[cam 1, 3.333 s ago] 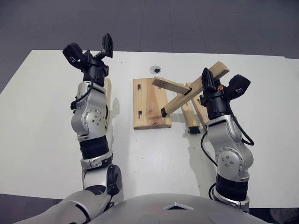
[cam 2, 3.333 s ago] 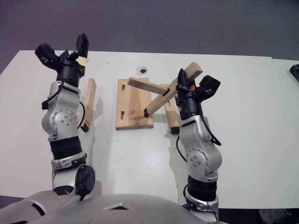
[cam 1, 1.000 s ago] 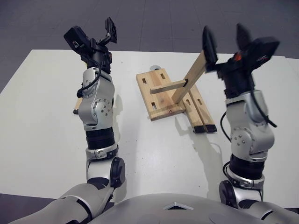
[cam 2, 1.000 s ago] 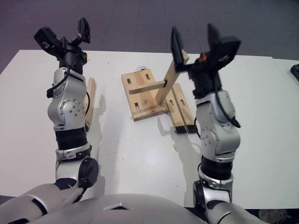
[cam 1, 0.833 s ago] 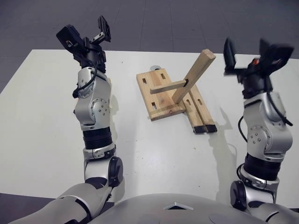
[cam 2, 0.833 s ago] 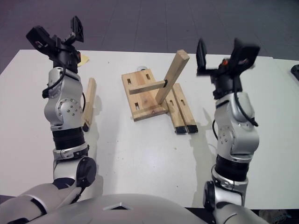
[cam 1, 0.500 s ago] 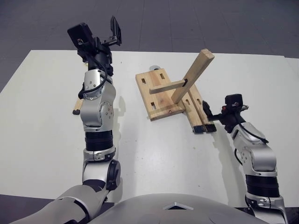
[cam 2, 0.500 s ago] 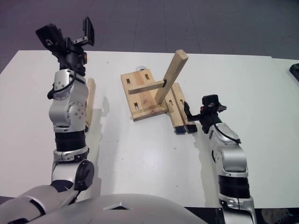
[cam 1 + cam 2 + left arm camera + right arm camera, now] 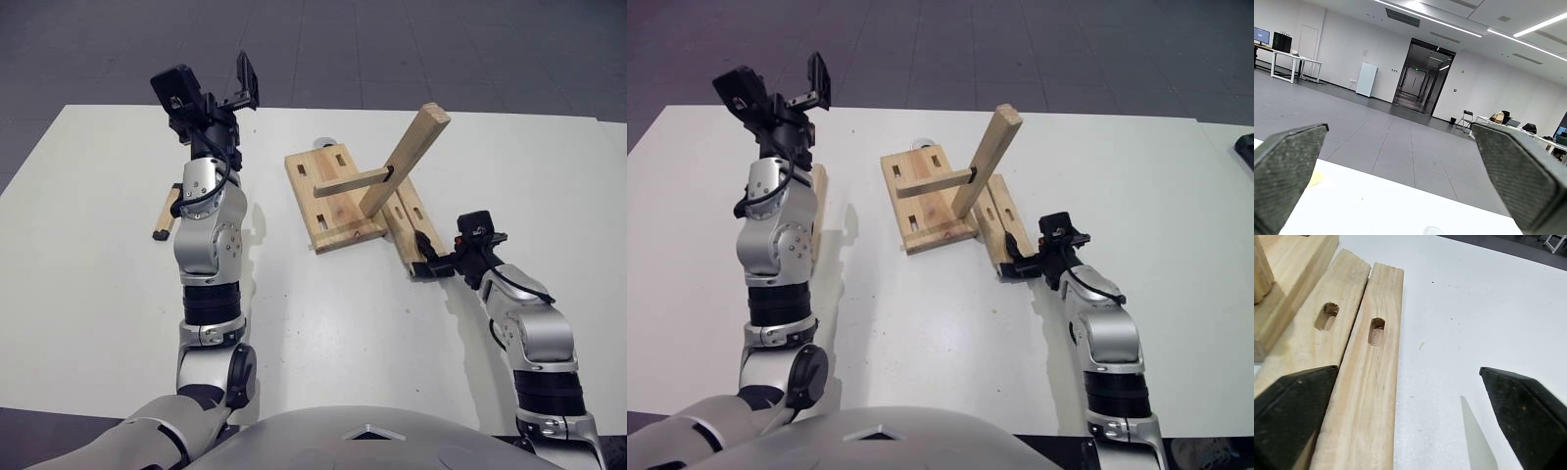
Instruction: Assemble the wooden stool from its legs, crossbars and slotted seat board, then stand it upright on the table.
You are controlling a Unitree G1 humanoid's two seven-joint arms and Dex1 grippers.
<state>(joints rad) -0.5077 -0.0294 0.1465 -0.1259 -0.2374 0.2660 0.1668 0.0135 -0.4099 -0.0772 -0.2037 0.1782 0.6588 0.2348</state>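
Left eye view first: the right claw (image 9: 453, 245) sits low over the table (image 9: 88, 294), its two fingers spread wide with nothing clamped between them (the right wrist view makes that plain). Just ahead of it two stool legs (image 9: 416, 230) lie flat and side by side, their black-capped ends the part closest to the claw. From the wrist camera, one finger (image 9: 1293, 401) hangs over the inner leg (image 9: 1303, 347) and the other over bare table. The outer leg (image 9: 1371, 382), with its oval slot facing up, runs between them, close to the first finger. Whether that finger touches the wood I cannot tell. Beyond the pair, on the claw's inner side, the slotted seat board (image 9: 328, 211) lies flat, just beside the inner leg. A tilted leg (image 9: 407, 157) rises from the board's corner nearest the claw, and a crossbar (image 9: 353, 182) juts from it out over the board. The left claw (image 9: 214, 90) is held high over the table's far side, its fingers wide apart and empty, looking out across the room. Below that claw and back toward the robot, a loose leg (image 9: 165, 213) lies flat, partly hidden by the forearm, well apart from the seat board.
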